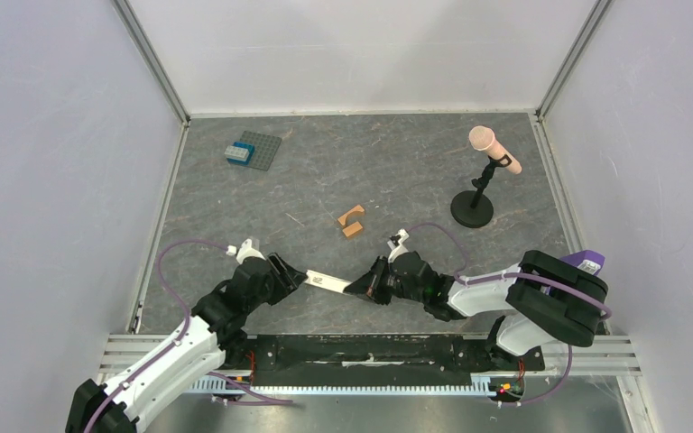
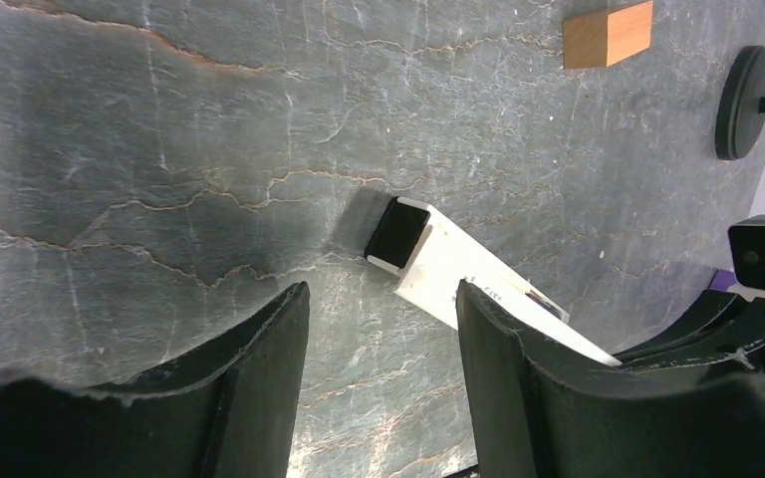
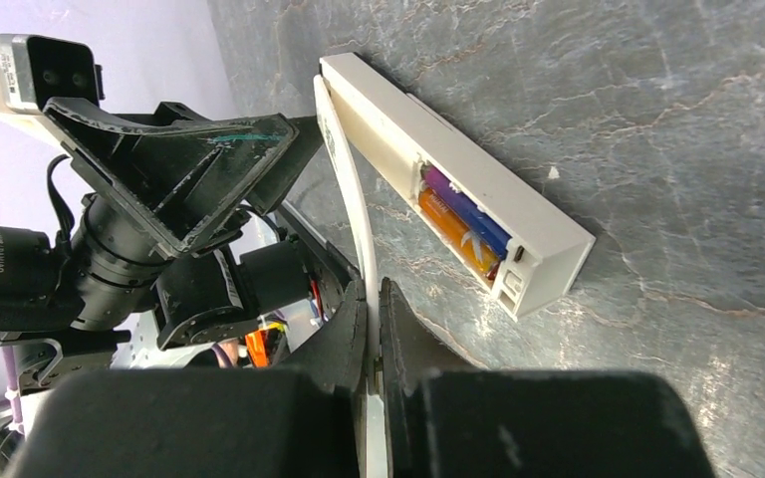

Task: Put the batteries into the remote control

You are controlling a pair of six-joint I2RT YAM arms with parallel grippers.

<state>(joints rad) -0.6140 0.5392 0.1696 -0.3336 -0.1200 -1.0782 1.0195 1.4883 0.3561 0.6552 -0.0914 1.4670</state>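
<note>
- While looking down from above, found the remote control [image 1: 328, 282] flat on the marbled grey table [image 1: 397, 171], close to the front edge, between the tips of the two arms.
- Saw the left gripper [image 2: 381, 294] spread wide with nothing in the gap.
- Noted the black end of the white bar just past its fingertips and the rest partly hidden behind one finger; could not tell whether touching.
- Found the right gripper [image 3: 374, 299] closed almost fully on a thin white cover [image 3: 357, 224], seen edge-on and reaching up to the bar's far end.
- Spotted the batteries [image 3: 463, 224] side by side in the open recess at the end nearer the right wrist camera, one orange and one blue with a purple tip.
- Noted two orange-brown blocks [image 1: 352, 221] mid-table.
- Farther back, made out a grey studded plate [image 1: 266, 149] with a blue brick [image 1: 237, 153], and a pink microphone [image 1: 494, 149] on a black stand [image 1: 473, 209].
</note>
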